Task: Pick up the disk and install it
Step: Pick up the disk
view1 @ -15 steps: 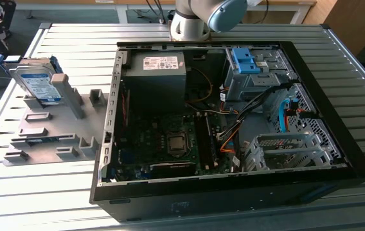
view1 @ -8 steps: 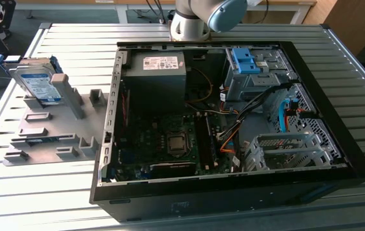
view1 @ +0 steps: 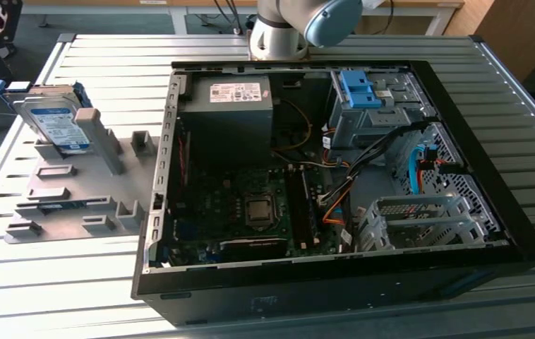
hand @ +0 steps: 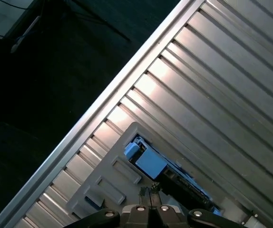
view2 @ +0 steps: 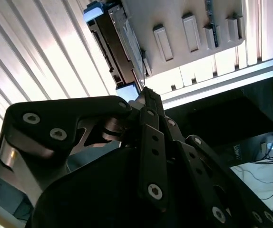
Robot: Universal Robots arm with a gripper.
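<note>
One disk (view1: 53, 121) leaning on edge in the grey holder tray (view1: 65, 194), on the slatted table (view1: 493, 78) at the exterior view's left. Alongside, open computer case (view1: 343, 296) holding power supply (view1: 230, 106), motherboard (view1: 248, 205) and a blue bracket (view1: 360, 88) in its drive cage (view1: 380, 116). Gripper (view2: 147, 95) pinched narrow, empty, apart from the disk, in the second wrist view.

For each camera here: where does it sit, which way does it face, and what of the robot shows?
Exterior view: off the arm, high, looking down on table, open case and disk; arm at top edge.
Second wrist view: behind the gripper, facing along its shut jaws toward the disk.
First wrist view: on the wrist, facing the disk and table past the gripper.
Shared: all three show the disk.
</note>
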